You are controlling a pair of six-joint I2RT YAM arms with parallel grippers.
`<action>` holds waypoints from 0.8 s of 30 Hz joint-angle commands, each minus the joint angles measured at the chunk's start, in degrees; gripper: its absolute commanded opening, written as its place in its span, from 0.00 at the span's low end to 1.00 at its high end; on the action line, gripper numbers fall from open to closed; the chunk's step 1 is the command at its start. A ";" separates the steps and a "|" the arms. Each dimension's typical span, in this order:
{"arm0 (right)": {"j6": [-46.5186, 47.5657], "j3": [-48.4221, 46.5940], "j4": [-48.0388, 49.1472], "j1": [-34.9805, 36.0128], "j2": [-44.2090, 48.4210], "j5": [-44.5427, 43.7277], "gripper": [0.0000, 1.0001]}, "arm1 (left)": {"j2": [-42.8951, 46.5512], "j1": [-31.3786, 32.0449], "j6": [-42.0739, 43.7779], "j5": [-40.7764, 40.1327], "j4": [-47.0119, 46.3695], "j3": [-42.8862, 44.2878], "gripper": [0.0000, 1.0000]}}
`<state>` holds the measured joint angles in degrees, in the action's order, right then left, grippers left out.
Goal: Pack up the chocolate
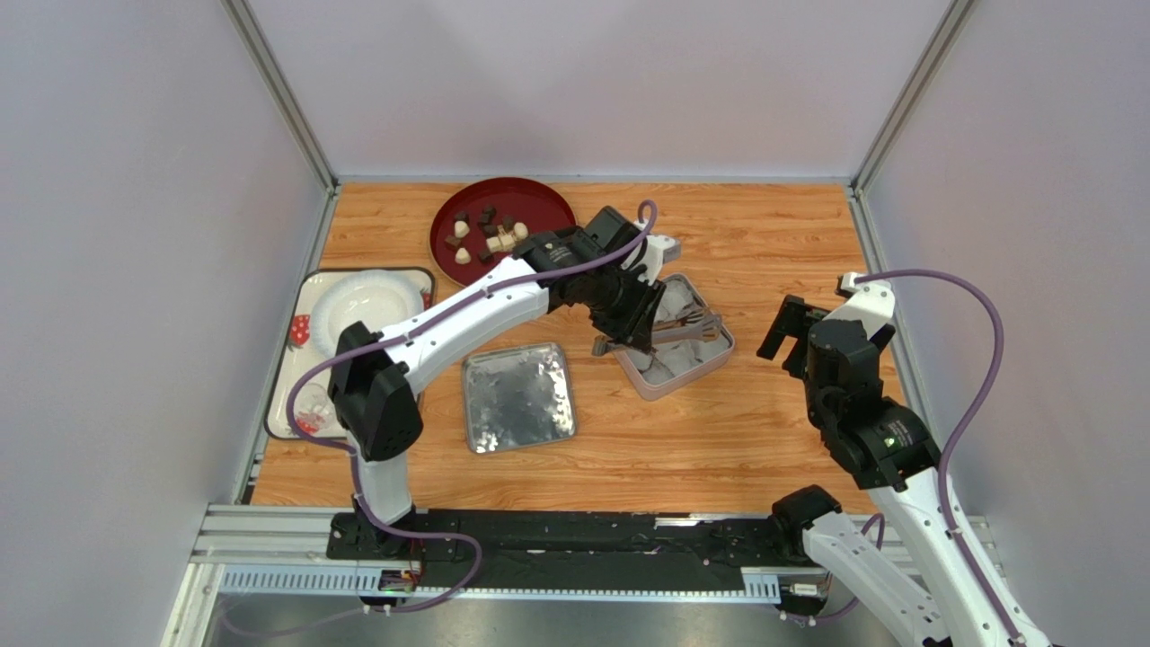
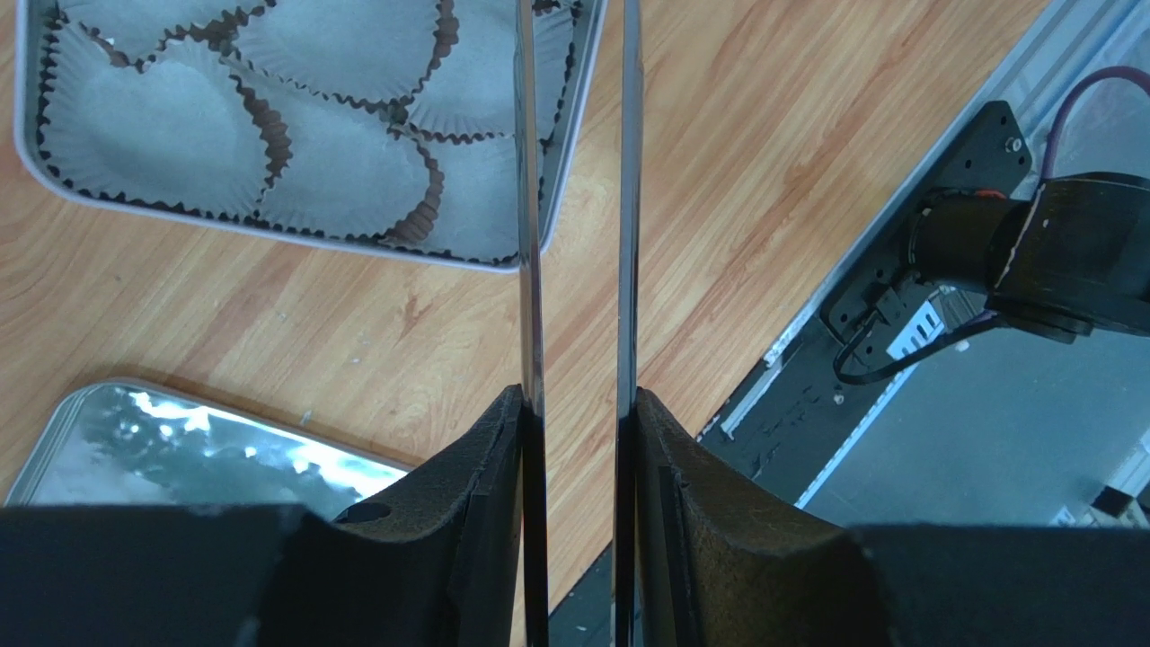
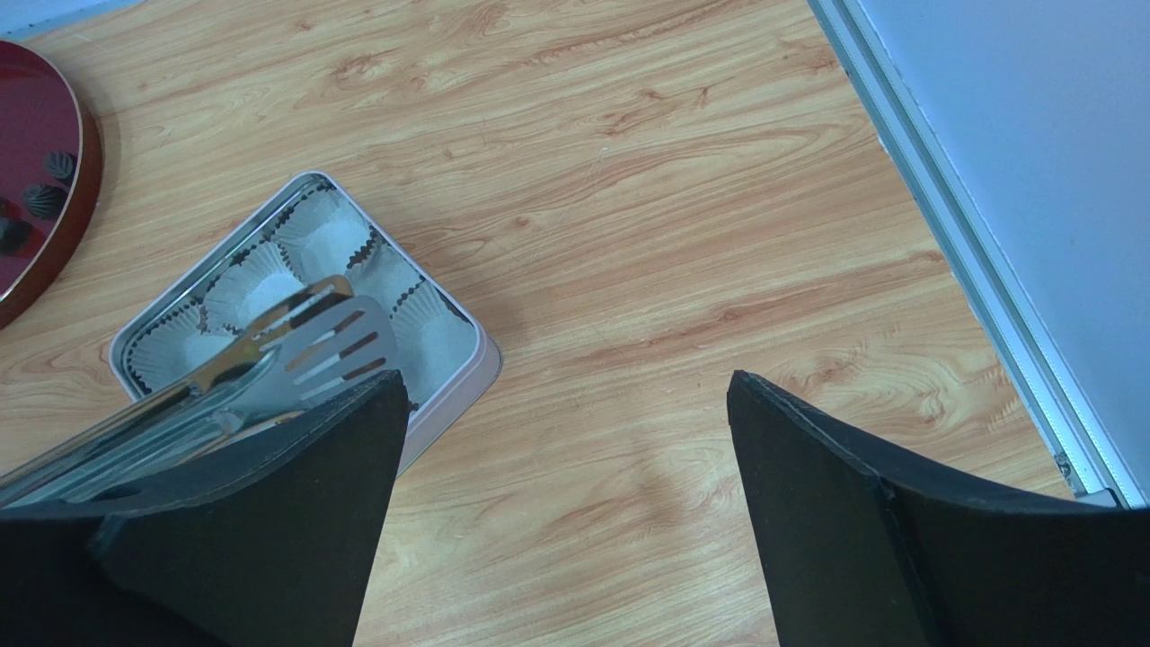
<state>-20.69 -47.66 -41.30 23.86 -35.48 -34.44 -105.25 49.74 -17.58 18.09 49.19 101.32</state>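
Note:
The chocolate (image 1: 486, 237), several dark brown and cream pieces, lies on a dark red plate (image 1: 540, 202) at the back; a few pieces show in the right wrist view (image 3: 51, 167). A silver tin (image 1: 702, 367) lined with empty white paper cups (image 2: 149, 121) sits mid-table. My left gripper (image 1: 635, 317) is shut on metal tongs (image 2: 529, 202), whose slotted tips (image 3: 331, 344) hang over the tin. No chocolate shows in the tongs. My right gripper (image 1: 794, 328) is open and empty over bare wood to the right of the tin.
The tin's shiny lid (image 1: 518, 396) lies flat in front of the left arm, also in the left wrist view (image 2: 162, 445). A white tray (image 1: 286, 391) with a white bowl (image 1: 365, 299) stands at the left edge. Grey walls enclose the table; a metal rail (image 1: 540, 533) runs along the near edge.

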 commanded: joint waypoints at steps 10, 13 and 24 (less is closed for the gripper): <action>0.38 -0.07 2.27 -0.04 0.07 -0.11 0.92 | -5.22 1.42 2.29 -1.91 -3.83 3.97 0.35; 0.38 -0.07 2.28 -0.04 0.06 -0.02 0.92 | -6.02 1.50 2.64 -3.06 -3.92 4.24 0.36; 0.38 -0.06 2.28 -0.04 0.07 0.25 0.93 | -8.13 2.65 3.17 -3.41 -4.63 4.77 0.40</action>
<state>-20.69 -47.66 -41.30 23.86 -35.48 -34.35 -112.75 51.51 -16.03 14.48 47.09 103.42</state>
